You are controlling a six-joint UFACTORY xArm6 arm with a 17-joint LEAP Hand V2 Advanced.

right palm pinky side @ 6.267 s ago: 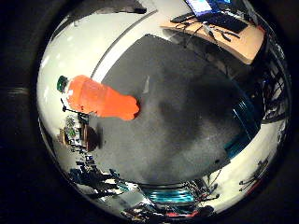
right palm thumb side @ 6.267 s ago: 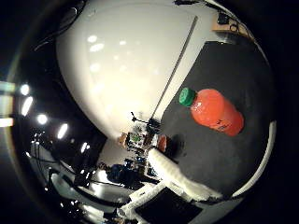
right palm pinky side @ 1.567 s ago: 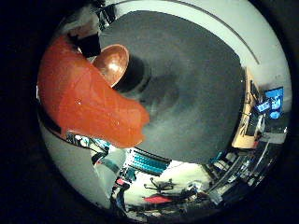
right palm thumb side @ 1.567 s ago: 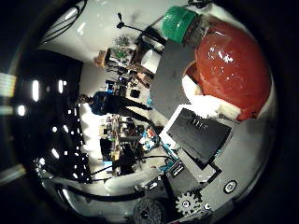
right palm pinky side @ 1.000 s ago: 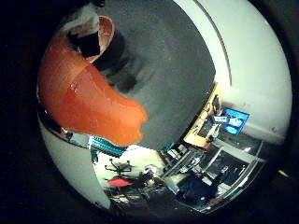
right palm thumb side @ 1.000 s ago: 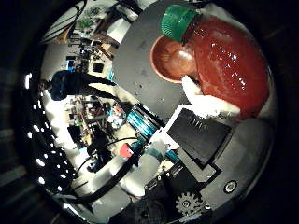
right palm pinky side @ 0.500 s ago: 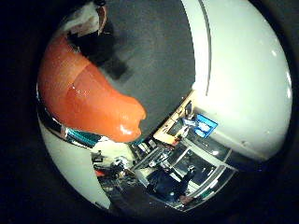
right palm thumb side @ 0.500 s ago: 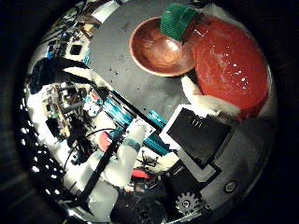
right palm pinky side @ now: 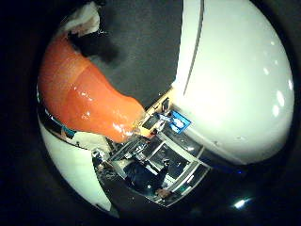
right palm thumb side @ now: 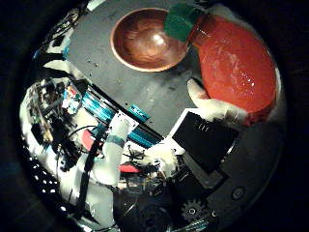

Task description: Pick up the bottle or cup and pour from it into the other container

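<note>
- Tipping further than half a second ago, the orange bottle, upper right, brings its green cap over the copper bowl's rim.
- The hand stays clamped round the bottle; the cap is still on, so no pour yet.

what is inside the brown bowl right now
The brown bowl on the dark mat looks empty, its glossy inside bare. The orange bottle's green cap overlaps its rim, hiding a small patch there.
</note>
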